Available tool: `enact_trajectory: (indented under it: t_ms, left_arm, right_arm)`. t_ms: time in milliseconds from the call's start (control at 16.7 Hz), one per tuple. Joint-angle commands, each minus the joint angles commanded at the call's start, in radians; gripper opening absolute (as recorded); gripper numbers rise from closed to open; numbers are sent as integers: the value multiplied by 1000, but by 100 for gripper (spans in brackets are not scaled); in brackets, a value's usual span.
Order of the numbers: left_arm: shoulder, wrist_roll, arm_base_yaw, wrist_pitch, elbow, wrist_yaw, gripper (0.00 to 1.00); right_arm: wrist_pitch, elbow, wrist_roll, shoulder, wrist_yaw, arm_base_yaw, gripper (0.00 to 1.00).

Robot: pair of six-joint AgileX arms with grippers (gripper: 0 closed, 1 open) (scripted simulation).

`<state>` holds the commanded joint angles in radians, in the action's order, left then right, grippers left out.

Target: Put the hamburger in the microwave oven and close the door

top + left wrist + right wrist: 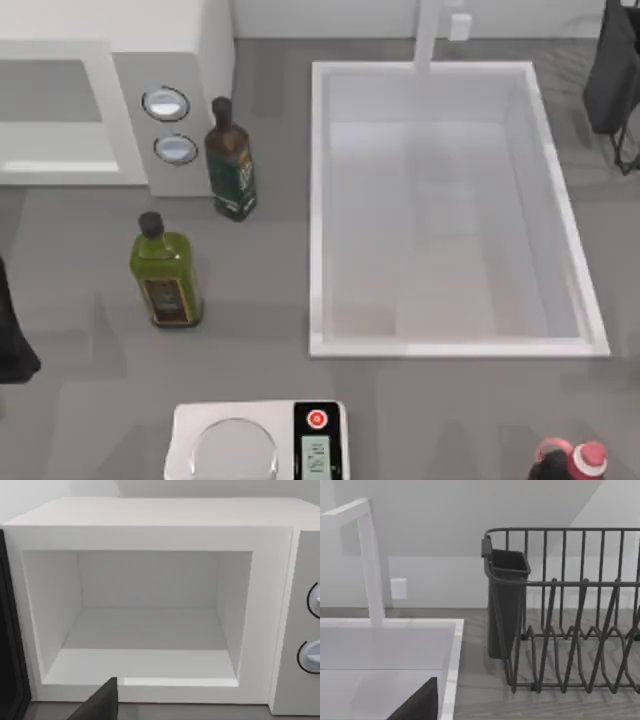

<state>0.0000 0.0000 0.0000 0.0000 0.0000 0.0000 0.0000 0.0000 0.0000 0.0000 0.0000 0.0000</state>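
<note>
— White microwave oven (110,95) sits at the table's (260,320) far left, does it not?
— Yes, and its cavity stands open and bare in the left wrist view, with two round silver knobs (168,104) on the grey strip to its right. A dark panel edge (9,645) shows beside the opening; whether that is the door cannot be told.
— And the hamburger?
— It cannot be made out on the table or inside the oven.
— What else lies there?
— A dark green bottle (231,160) just beside the knobs, a lighter olive oil bottle (165,270) nearer the front, a white scale (260,440) with a red button at the front edge, a white sink (440,340) in the middle with its faucet (367,560), a dark dish rack (570,620) at the far right, and a red-capped bottle (572,460) at the front right.
— The arms?
— The left arm (12,340) is a dark shape at the left edge; the right one looks toward the rack. Whether either pair of fingers is apart or together cannot be told.
</note>
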Motion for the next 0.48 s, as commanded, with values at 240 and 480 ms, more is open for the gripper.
enact_trajectory:
  t_ms: [240,480]
  left_arm:
    - [33,26,7,-25,24,0,100]
    - [223,164,43,-154,148,0,100]
  right_arm:
    - [0,0,0,0,0,0,100]
    - [0,0,0,0,0,0,100]
